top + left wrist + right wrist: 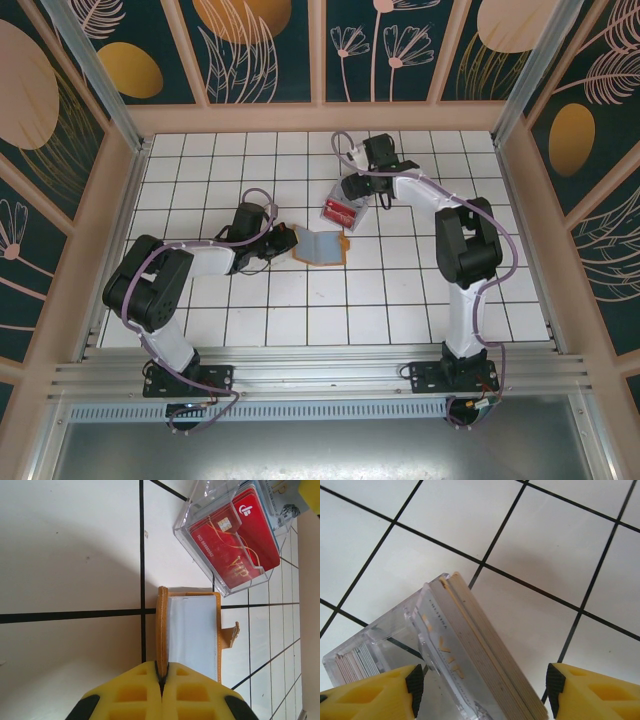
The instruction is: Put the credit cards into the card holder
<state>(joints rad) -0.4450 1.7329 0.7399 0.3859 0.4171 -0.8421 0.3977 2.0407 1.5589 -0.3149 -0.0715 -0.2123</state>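
Observation:
The card holder (pixel 320 246) lies open on the tiles, orange-tan outside with a grey lining (pixel 192 635). My left gripper (pixel 162 672) is shut on its orange left edge (pixel 162 625); in the top view that gripper (pixel 274 240) sits just left of the holder. The credit cards (pixel 235 537), red with gold lettering, stand stacked in a clear plastic box (pixel 342 212) just beyond the holder. My right gripper (pixel 358 194) hovers over that box. Its jaws (pixel 485 692) are open, one on either side of the card stack (pixel 485 650), with gaps on both sides.
White tiled floor with black grid lines (pixel 300 300) surrounds the holder and box. Wooden walls (pixel 130 150) and aluminium posts enclose the workspace. The right arm's elbow (pixel 465 240) rises to the right of the box.

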